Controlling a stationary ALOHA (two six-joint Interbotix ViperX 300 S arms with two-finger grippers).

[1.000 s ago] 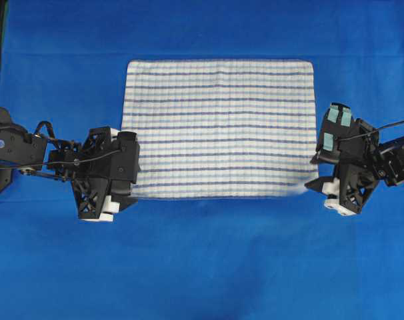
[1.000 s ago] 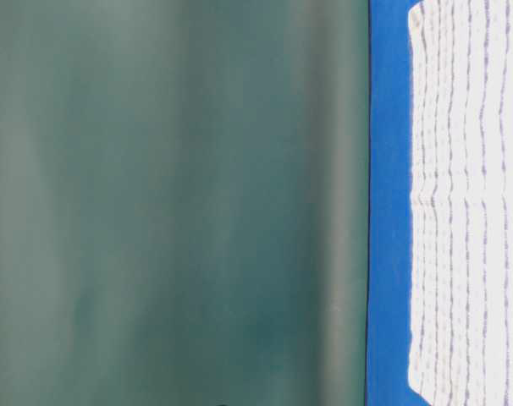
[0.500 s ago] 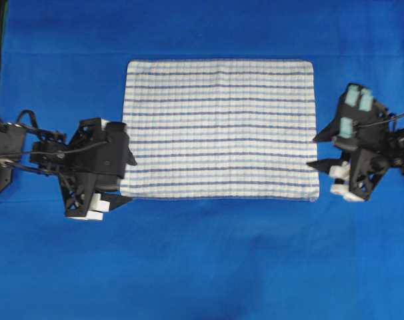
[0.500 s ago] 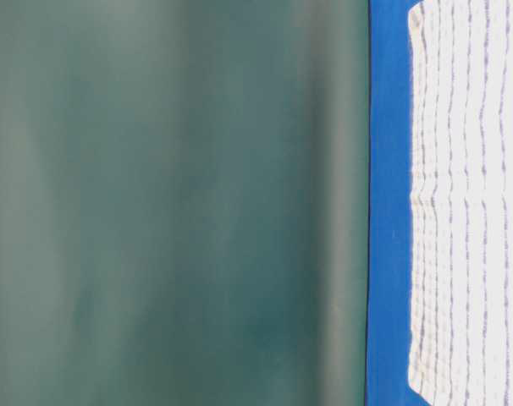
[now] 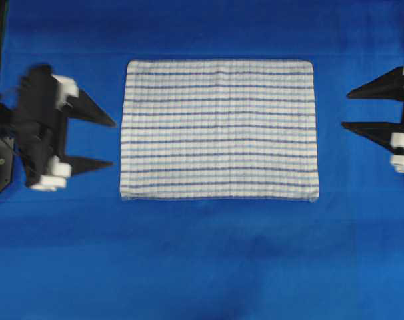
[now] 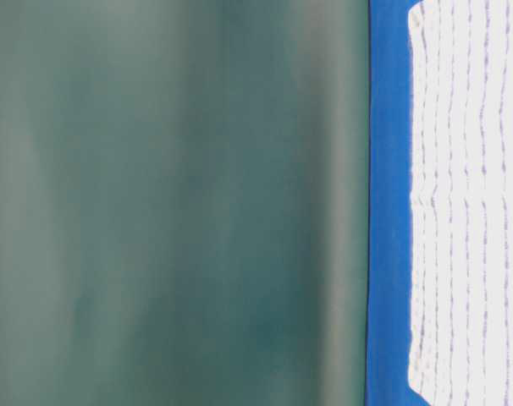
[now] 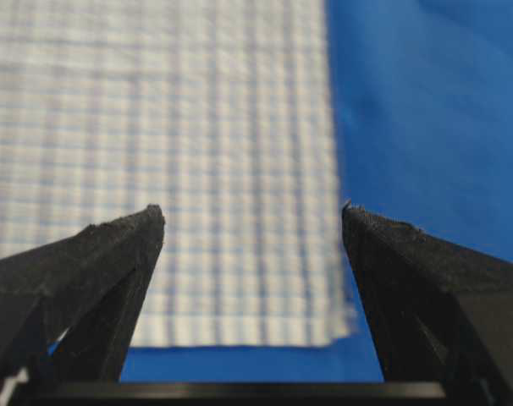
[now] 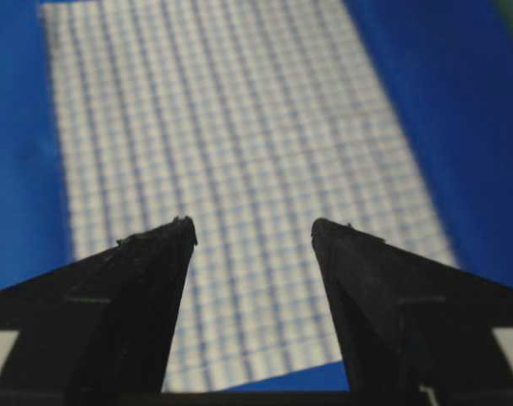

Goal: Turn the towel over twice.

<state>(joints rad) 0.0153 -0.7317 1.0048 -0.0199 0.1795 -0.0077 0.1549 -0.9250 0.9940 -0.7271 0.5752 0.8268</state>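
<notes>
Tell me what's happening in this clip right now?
Nothing is being held. The striped towel lies flat and spread out on the blue cloth. The left gripper and right gripper sit off either short side of the towel, each clear of it, fingers wide open and pointing inward toward it. Both wrist views look between open fingers onto the flat towel.
</notes>
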